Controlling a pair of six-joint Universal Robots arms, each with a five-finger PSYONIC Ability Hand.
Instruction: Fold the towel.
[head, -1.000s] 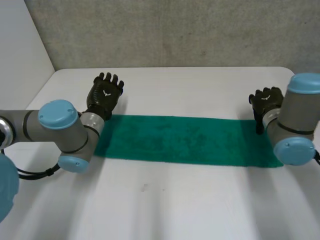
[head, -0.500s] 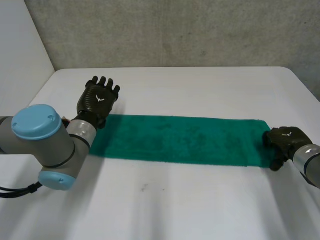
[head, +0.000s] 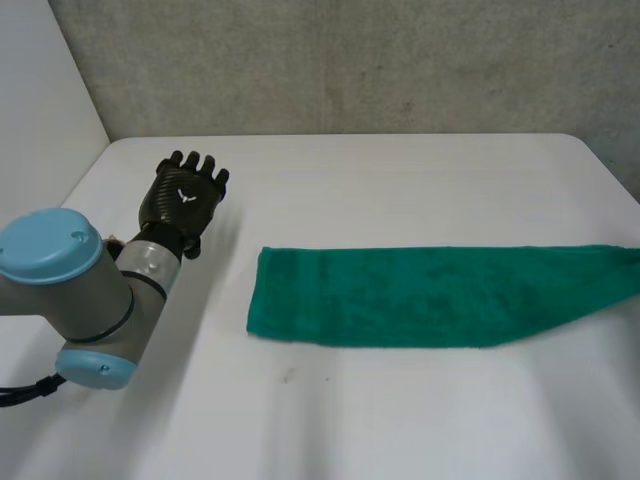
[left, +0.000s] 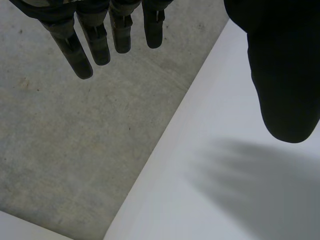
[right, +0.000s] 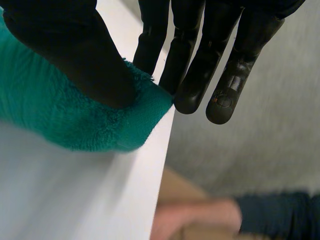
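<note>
Towel: long strip flat on worktop, no end-to-end fold yet; right hand pinches one end, left hand spread, empty, well apart.

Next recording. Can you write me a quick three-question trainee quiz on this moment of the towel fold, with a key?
1. True or false: the left hand is touching the towel.
2. Multiple choice: the right hand is A) open with nothing in it, B) pinching an end of the towel between thumb and fingers, C) shut on nothing.
3. Fill the gap: the left hand's fingers are straight and hold nothing, so that hand counts as ____.

Key
1. False: it is over bare table, apart from the towel.
2. B.
3. Open.
</note>
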